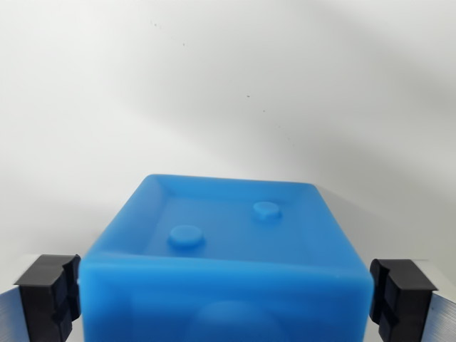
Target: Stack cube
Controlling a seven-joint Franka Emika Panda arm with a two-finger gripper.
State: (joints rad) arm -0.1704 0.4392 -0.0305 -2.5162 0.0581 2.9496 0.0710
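A blue cube [226, 242] fills the lower middle of the wrist view, its recessed top face carrying two small round studs. My gripper [226, 303] straddles it. The black left fingertip [50, 292] and the black right fingertip [402, 296] each press against a side of the cube, so the gripper is shut on it. The cube's lower part runs out of the frame. No second cube shows.
A plain white surface [228, 92] with a few tiny dark specks stretches behind and around the cube. Nothing else stands in view.
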